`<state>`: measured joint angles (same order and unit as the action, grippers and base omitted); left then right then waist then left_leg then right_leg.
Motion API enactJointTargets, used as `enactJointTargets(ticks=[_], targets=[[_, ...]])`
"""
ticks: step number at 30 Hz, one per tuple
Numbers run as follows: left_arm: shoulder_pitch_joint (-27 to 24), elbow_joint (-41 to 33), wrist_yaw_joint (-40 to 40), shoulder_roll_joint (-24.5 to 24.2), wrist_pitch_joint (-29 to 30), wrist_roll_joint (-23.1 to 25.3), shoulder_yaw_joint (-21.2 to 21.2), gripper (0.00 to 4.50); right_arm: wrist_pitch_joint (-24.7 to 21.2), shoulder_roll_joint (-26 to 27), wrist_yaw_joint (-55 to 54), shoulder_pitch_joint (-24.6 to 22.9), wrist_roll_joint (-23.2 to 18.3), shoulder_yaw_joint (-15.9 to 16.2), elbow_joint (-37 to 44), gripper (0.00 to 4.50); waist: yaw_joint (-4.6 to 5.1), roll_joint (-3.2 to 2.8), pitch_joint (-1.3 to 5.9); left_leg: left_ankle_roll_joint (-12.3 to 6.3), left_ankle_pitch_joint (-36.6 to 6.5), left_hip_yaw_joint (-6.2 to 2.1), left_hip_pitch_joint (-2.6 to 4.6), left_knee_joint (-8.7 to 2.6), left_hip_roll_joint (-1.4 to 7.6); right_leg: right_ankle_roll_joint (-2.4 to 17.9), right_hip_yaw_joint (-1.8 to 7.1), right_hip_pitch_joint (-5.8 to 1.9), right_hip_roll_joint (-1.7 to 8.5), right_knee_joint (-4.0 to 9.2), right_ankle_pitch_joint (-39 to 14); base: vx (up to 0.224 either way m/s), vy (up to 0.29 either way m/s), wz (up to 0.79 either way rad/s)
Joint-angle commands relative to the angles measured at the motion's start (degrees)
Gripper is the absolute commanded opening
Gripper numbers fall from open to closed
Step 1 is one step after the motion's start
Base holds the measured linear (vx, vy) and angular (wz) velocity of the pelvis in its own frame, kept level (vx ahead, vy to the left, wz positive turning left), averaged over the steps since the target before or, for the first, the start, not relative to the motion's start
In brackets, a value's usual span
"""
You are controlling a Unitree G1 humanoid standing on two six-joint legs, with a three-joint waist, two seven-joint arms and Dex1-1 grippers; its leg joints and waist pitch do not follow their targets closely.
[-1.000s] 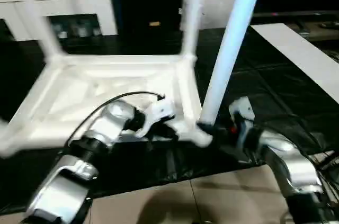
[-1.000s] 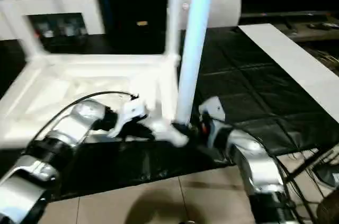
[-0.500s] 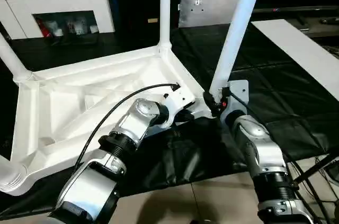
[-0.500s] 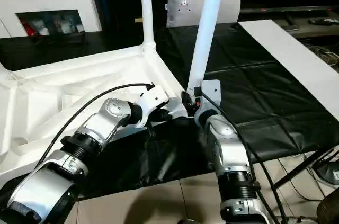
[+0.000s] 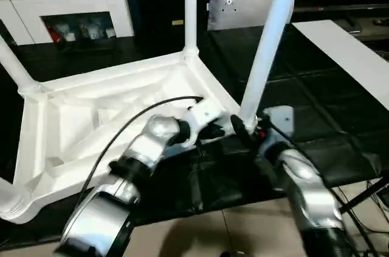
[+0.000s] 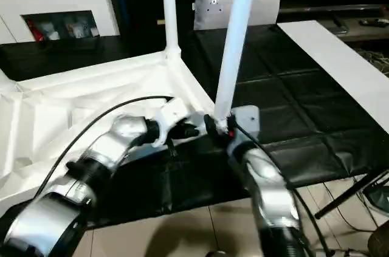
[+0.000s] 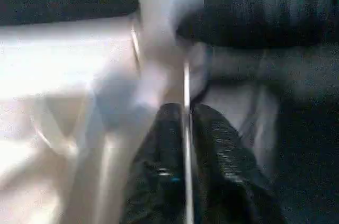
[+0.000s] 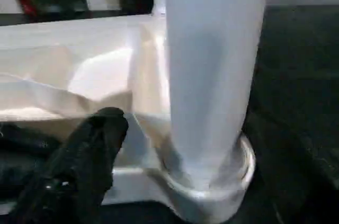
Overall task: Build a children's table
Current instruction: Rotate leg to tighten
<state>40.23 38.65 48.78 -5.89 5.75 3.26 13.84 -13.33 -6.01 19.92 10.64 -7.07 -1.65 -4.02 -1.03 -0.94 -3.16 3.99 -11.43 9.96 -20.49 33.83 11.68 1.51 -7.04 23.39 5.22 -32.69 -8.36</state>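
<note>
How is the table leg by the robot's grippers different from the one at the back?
The near leg stands in the corner closest to the robot; the back leg stands in the far corner. The left gripper and the right gripper sit at the near leg's foot; nothing is beside the back leg. Both are white tubes standing in the upturned table top.
</note>
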Motion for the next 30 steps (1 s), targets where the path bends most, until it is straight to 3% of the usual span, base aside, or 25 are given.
enactJointTargets(ticks=[1, 5, 6, 7, 8, 9, 10, 12, 14, 16, 17, 18, 21, 22, 26, 30], targets=[[-0.43, -4.95, 1.04, -0.84, 0.69, -2.06, -1.14, 0.75, -1.84, -0.51, 1.53, -0.8, -1.35, 1.43, 3.78, 4.4, -0.32, 0.32, 4.1, -6.02, -8.6, -0.24, -0.05, -3.65, 1.72, 10.89, 3.2, -3.76, 3.4, 3.66, -15.55, 0.0, 0.0, 0.0], [-5.71, -14.88, 2.24, -4.26, 6.89, -3.76, -2.66, 0.99, -3.02, -0.03, 3.17, -1.59, -3.86, 1.74, 7.4, 4.5, 0.09, 0.62, 3.6, -3.96, -12.44, -0.31, -0.11, -4.01, 1.45, 8.2, 3.05, -3.67, 3.45, 4.3, -23.3, 0.0, 0.0, 0.0], [-8.88, -20.32, 3.12, -6.72, 10.68, -4.21, -3.66, 1.05, -4.31, 0.09, 3.83, -1.38, -4.42, 2.38, 8.63, 4.5, 0.31, 0.68, 3.56, -3.45, -13.2, -0.35, 0.2, -3.98, 1.46, 7.15, 3.06, -3.28, 3.45, 4.46, -25.55, 0.0, 0.0, 0.0], [-8.89, -20.34, 3.13, -6.73, 10.69, -4.22, -3.66, 1.18, -4.31, 0.09, 3.83, -1.38, -4.42, 2.38, 8.63, 4.5, 0.57, 0.63, 3.45, -3.31, -13.45, -0.37, 0.04, -4.07, 1.41, 6.71, 3.04, -3.27, 3.33, 4.57, -26.43, 0.0, 0.0, 0.0], [-10.58, -23.2, 3.59, -7.99, 12.54, -4.44, -4.19, 1.36, -4.72, 0.19, 4.15, -1.19, -4.69, 2.69, 9.01, 4.5, 0.85, 1.13, 3.3, -3.0, -14.49, -0.24, 0.33, -3.98, 1.24, 5.33, 2.94, -2.81, 3.09, 5.1, -29.16, 0.0, 0.0, 0.0], [-13.72, -28.45, 4.29, -10.45, 15.88, -5.43, -5.12, 1.36, -6.06, 0.3, 4.61, -0.78, -5.3, 3.29, 9.59, 4.5, 0.73, 1.12, 3.33, -2.83, -14.65, -0.38, 0.34, -3.98, 1.25, 4.96, 2.94, -2.84, 3.3, 4.99, -30.1, 0.0, 0.0, 0.0], [-15.85, -31.94, 4.88, -12.26, 17.96, -6.16, -5.56, 1.41, -6.98, 0.38, 5.03, -0.54, -5.77, 3.79, 10.06, 4.5, 0.83, 0.7, 3.24, -2.27, -14.66, -0.61, 0.15, -4.23, 1.48, 4.81, 3.04, -2.87, 3.44, 4.76, -30.45, 0.0, 0.0, 0.0], [-18.84, -36.76, 6.1, -15.0, 20.81, -7.15, -6.03, 1.63, -8.44, 0.66, 5.56, -0.05, -6.42, 4.51, 10.39, 4.5, 1.08, 0.71, 3.13, -1.4, -16.54, -0.6, 0.79, -4.22, 1.55, 4.61, 3.04, -2.18, 3.14, 4.99, -30.92, 0.0, 0.0, 0.0], [-22.81, -43.66, 7.65, -18.74, 25.55, -8.77, -6.32, 1.78, -9.68, 1.22, 5.86, 0.87, -7.07, 5.41, 10.07, 4.5, 1.0, 0.86, 3.1, -1.17, -16.03, -0.74, 0.42, -4.58, 1.71, 5.19, 3.27, -2.4, 3.08, 4.38, -28.56, 0.0, 0.0, 0.0], [-25.99, -49.04, 8.98, -21.77, 29.95, -9.89, -6.32, 1.78, -9.67, 1.95, 5.05, 2.75, -6.2, 5.84, 7.59, 4.5, 1.05, 0.61, 3.05, -0.73, -16.43, -0.73, 0.65, -4.63, 1.71, 5.68, 3.35, -2.19, 2.93, 4.22, -27.53, 0.0, 0.0, 0.0], [-27.07, -50.83, 9.3, -22.77, 31.55, -9.85, -6.29, 1.78, -9.57, 2.13, 4.65, 3.54, -5.54, 6.09, 6.53, 4.5, 1.14, 1.0, 2.98, -0.56, -16.13, -0.62, 0.59, -4.69, 1.67, 6.01, 3.46, -2.16, 2.81, 4.17, -26.55, 0.0, 0.0, 0.0], [-28.58, -52.65, 9.61, -24.16, 34.04, -9.61, -6.08, 1.78, -9.97, 2.84, 3.9, 5.15, -5.15, 6.04, 4.4, 4.5, 0.88, 0.76, 3.08, -0.05, -15.73, -0.65, 0.77, -4.65, 1.71, 6.58, 3.59, -2.14, 2.92, 3.71, -25.43, 0.0, 0.0, 0.0], [-30.69, -54.6, 9.14, -26.62, 38.03, -9.28, -5.36, 1.78, -10.65, 4.24, 1.66, 8.52, -4.09, 5.75, 0.07, 4.5, 1.04, 0.61, 2.97, 0.62, -16.38, -0.59, 0.84, -4.72, 1.45, 6.28, 3.64, -2.13, 2.74, 3.87, -25.27, 0.0, 0.0, 0.0], [-31.05, -54.89, 8.43, -27.08, 39.6, -9.07, -5.22, 1.78, -10.06, 4.25, 1.24, 9.81, -3.21, 6.27, -1.62, 4.5, 0.94, 0.34, 3.0, 0.89, -16.59, -0.52, 1.03, -4.65, 1.43, 6.33, 3.69, -1.98, 2.7, 3.85, -24.98, 0.0, 0.0, 0.0], [-31.16, -54.45, 6.07, -28.63, 44.54, -7.51, -3.4, 1.78, -5.95, 3.96, -4.11, 15.89, 1.5, 6.51, -11.79, 4.5, 1.3, 0.3, 3.23, 1.93, -15.58, -0.62, 0.79, -4.58, 1.15, 7.34, 3.73, -2.4, 2.56, 3.27, -22.12, 0.0, 0.0, 0.0], [-30.67, -53.38, 2.32, -28.8, 46.11, -5.09, -3.22, 1.78, -2.51, 4.17, -8.72, 20.08, 1.33, 3.34, -19.16, 4.5, 1.26, 0.2, 3.39, 1.56, -15.0, -0.45, 0.87, -4.25, 1.07, 7.66, 3.73, -2.51, 2.66, 3.29, -21.0, 0.0, 0.0, 0.0]])
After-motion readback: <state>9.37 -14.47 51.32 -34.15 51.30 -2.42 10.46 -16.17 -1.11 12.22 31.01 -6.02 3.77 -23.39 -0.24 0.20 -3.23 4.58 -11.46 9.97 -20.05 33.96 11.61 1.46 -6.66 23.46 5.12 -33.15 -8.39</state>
